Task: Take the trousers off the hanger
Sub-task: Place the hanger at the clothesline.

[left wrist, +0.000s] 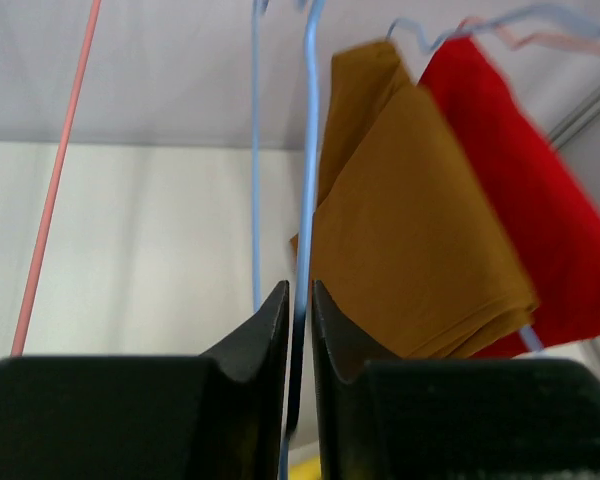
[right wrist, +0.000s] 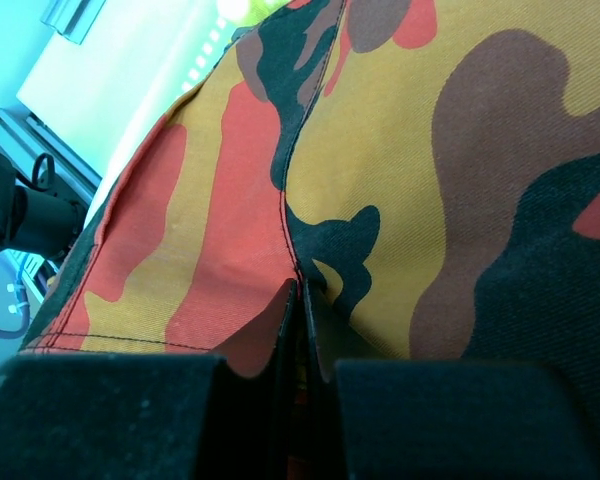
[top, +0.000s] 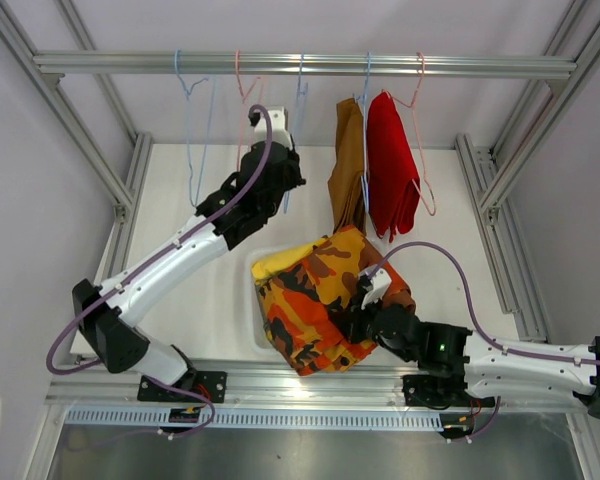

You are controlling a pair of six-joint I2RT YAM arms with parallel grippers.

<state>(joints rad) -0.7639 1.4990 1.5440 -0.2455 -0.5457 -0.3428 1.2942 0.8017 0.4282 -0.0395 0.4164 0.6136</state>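
Observation:
My left gripper (top: 290,178) (left wrist: 300,290) stands high near the rail, jaws a crack open around the wire of an empty blue hanger (top: 300,100) (left wrist: 308,150), with a thin gap on each side of the wire. Brown trousers (top: 348,165) (left wrist: 410,220) and red trousers (top: 390,165) (left wrist: 540,200) hang to its right. My right gripper (top: 365,305) (right wrist: 300,285) is shut on a fold of the orange-red camouflage trousers (top: 320,300) (right wrist: 400,180), which lie heaped over yellow trousers (top: 275,265) in the white basket (top: 254,300).
Two more bare hangers, blue (top: 188,130) and pink (top: 245,90) (left wrist: 55,180), hang from the rail (top: 130,64) on the left. Aluminium frame posts (top: 510,160) run down both sides of the white table (top: 170,190).

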